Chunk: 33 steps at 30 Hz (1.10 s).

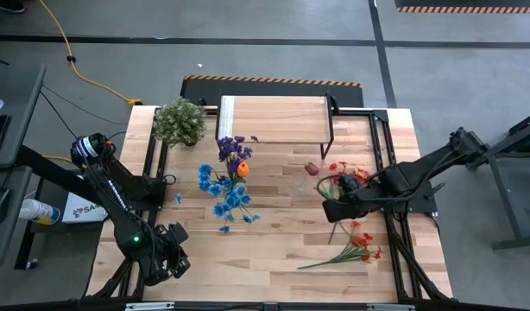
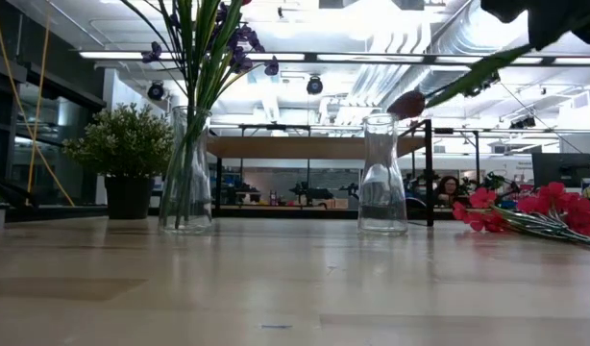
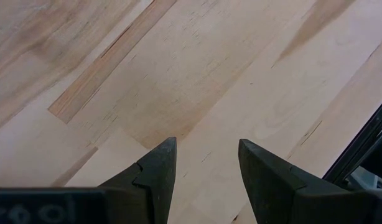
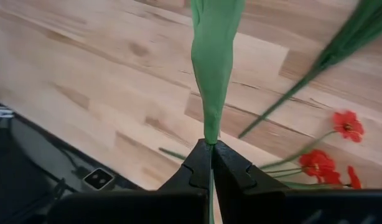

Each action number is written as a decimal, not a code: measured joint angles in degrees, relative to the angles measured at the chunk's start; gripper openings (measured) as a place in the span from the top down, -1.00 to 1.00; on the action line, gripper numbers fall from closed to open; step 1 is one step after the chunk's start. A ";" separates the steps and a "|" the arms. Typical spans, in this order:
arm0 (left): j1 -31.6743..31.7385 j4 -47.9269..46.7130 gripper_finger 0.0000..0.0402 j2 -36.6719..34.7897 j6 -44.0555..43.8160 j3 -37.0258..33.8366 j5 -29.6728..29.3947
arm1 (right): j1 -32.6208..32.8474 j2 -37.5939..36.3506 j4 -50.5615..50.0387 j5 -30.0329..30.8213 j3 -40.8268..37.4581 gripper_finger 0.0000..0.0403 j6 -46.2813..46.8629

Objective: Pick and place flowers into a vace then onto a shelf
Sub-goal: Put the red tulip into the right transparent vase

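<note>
1. Green-stemmed dark maroon artificial flower (image 2: 407, 103) hangs above the empty clear glass vase (image 2: 382, 175), pinched in the closed right claw (image 4: 211, 147).
2. Left claw (image 3: 206, 163) gapes empty at the wood-plank tabletop's (image 1: 274, 246) near corner.
3. Light wood black-legged shelf (image 1: 274, 118) stands behind.

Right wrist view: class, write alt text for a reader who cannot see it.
The right gripper is shut on a green flower stem above the wooden table. Red flowers lie on the table beyond it.

Overhead looks down; low level; both share table (image 1: 274, 242).
</note>
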 joint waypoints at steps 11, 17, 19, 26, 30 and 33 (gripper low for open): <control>0.00 0.02 -0.03 0.00 -0.02 0.00 0.02 | -0.02 -2.24 10.11 6.48 0.00 1.00 -3.85; -0.02 0.02 -0.03 0.00 -0.02 0.00 0.02 | -0.02 -3.30 19.75 13.46 0.00 1.00 -8.99; 0.00 0.02 -0.03 0.00 -0.02 0.00 0.02 | -0.02 -3.66 22.90 16.61 0.00 1.00 -11.67; -0.02 0.02 -0.03 0.00 -0.02 0.00 -0.06 | -0.22 -4.20 30.14 29.15 0.00 1.00 -22.65; 0.00 0.02 -0.03 0.00 -0.02 0.00 -0.11 | -0.57 -5.01 30.12 37.29 0.00 1.00 -28.25; -0.02 0.02 -0.03 0.00 -0.02 0.00 -0.13 | -0.72 -5.86 30.64 42.69 0.00 1.00 -32.26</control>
